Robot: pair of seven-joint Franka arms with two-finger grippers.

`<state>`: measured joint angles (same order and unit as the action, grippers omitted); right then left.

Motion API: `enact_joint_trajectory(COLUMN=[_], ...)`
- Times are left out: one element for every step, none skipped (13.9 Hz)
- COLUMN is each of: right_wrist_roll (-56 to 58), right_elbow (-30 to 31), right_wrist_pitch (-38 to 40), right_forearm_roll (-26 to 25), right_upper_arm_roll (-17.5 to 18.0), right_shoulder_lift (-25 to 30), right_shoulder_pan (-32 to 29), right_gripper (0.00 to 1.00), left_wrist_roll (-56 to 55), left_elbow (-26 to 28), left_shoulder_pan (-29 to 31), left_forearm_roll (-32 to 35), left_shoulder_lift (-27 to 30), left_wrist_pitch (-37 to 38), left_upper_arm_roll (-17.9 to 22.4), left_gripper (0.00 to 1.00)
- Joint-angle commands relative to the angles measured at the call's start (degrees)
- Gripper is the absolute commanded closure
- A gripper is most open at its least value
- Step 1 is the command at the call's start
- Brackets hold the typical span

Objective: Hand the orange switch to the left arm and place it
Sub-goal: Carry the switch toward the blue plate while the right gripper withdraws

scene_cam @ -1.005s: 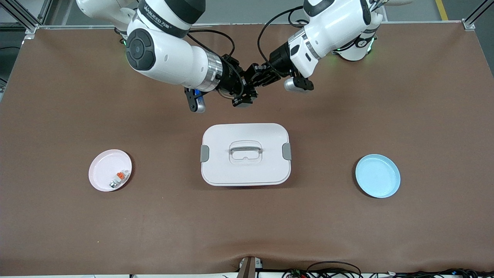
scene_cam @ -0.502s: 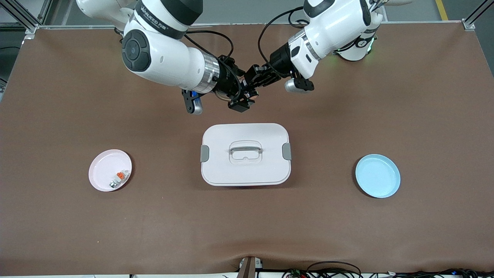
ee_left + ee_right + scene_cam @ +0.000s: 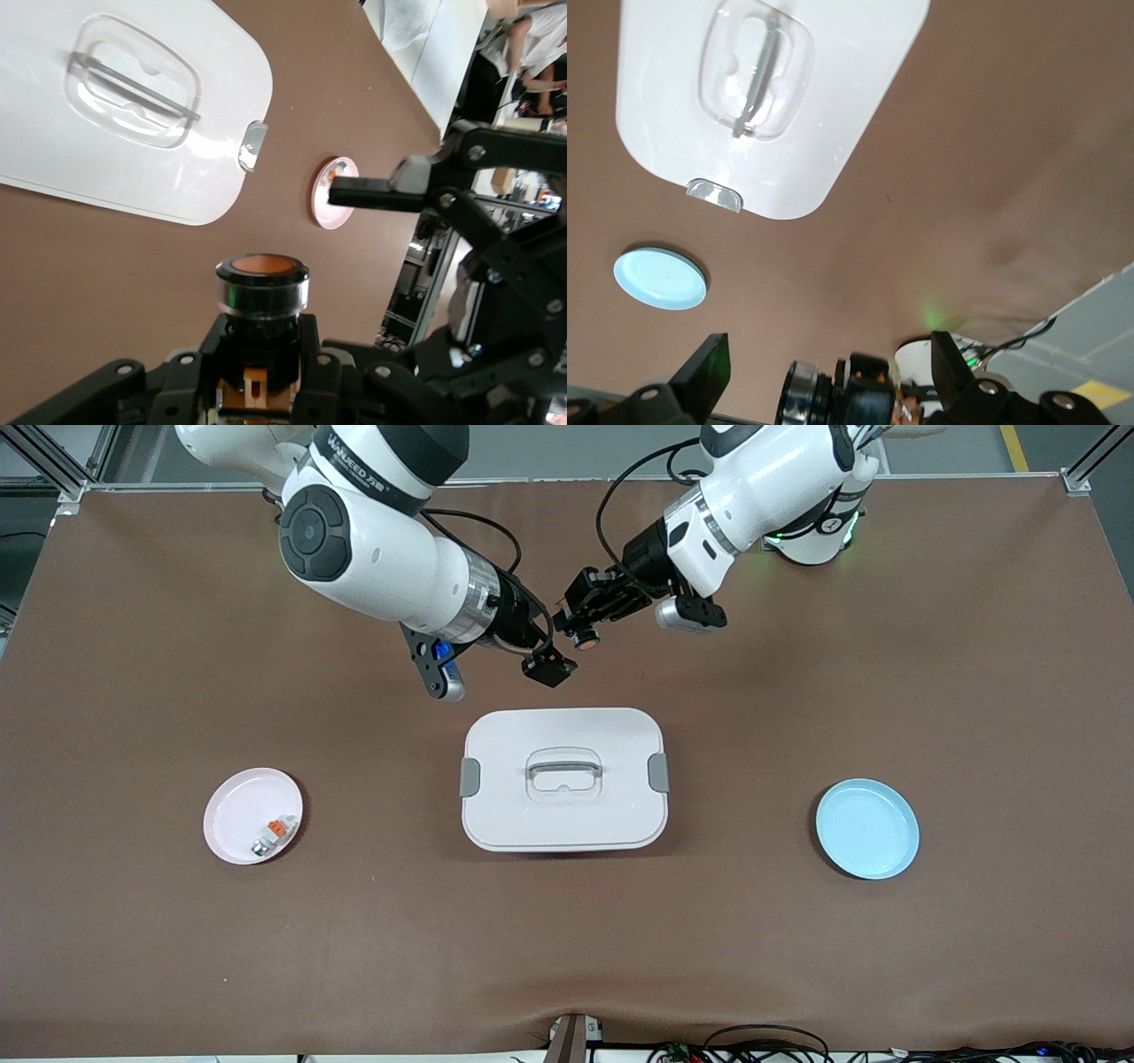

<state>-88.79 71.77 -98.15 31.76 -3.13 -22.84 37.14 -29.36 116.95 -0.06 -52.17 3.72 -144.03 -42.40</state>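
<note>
"WANJEED" is reading on the right arm's (image 3: 372, 558) upper link; no other writing is legible. Both arms are reaching in over the table's (image 3: 886, 974) middle, meeting farther from the front camera than the box (image 3: 563, 778). Left gripper (image 3: 580, 615) is angling down, fingers clamped on the orange switch (image 3: 585, 639), orange face outward. Right gripper (image 3: 547, 662) is hanging just beside it, fingers spread apart, holding nothing. Left arm (image 3: 762, 487) is stretching from its base

Both arms reach toward each other above the tabletop; the left gripper (image 3: 585, 631) has its fingers clamped, the right gripper (image 3: 542, 657) just beside it has fingers spread wide
</note>
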Motion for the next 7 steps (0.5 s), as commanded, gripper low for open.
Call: enact_joint_trajectory(right_wrist_roll=[12.53, 16.24, 19.59, 23.45, 27.75, 32.75, 37.59], right_elbow=[0.30, 0.48, 0.48, 0.48, 0.48, 0.48, 0.48], right_wrist_pitch=[1.99, 2.78, 4.01, 5.24, 6.90, 8.49, 9.72], right_forearm_roll=[-4.57, -6.34, -7.83, -9.59, -11.78, -14.50, -16.18], right_upper_arm_roll=[-0.03, -0.03, -0.12, -0.03, -0.12, -0.12, -0.12], right_shoulder_lift=[0.95, 1.04, 0.95, 1.04, 1.13, 1.83, 2.35], right_shoulder_pan=[-0.57, -0.66, -1.53, -2.50, -3.12, -4.17, -5.48], right_gripper=[0.00, 0.00, 0.00, 0.00, 0.00, 0.00, 0.00], left_wrist_roll=[-1.05, -1.22, -1.66, -1.75, -1.58, -1.06, -0.44], left_elbow=[1.00, 0.82, 0.82, 0.82, 0.73, 0.47, 0.03], left_shoulder_pan=[4.79, 6.02, 6.38, 6.47, 7.78, 9.10, 10.15], left_forearm_roll=[8.09, 12.83, 15.84, 17.17, 18.23, 19.55, 21.82], left_shoulder_lift=[5.15, 6.02, 6.99, 7.87, 8.84, 9.72, 9.99], left_wrist_pitch=[10.57, 14.00, 16.65, 19.02, 21.66, 24.73, 27.63], left_upper_arm_roll=[-0.06, -0.05, 0.12, 0.56, 1.17, 1.26, 1.35], left_gripper=[0.86, 0.86, 0.86, 0.86, 0.86, 0.86, 0.86])
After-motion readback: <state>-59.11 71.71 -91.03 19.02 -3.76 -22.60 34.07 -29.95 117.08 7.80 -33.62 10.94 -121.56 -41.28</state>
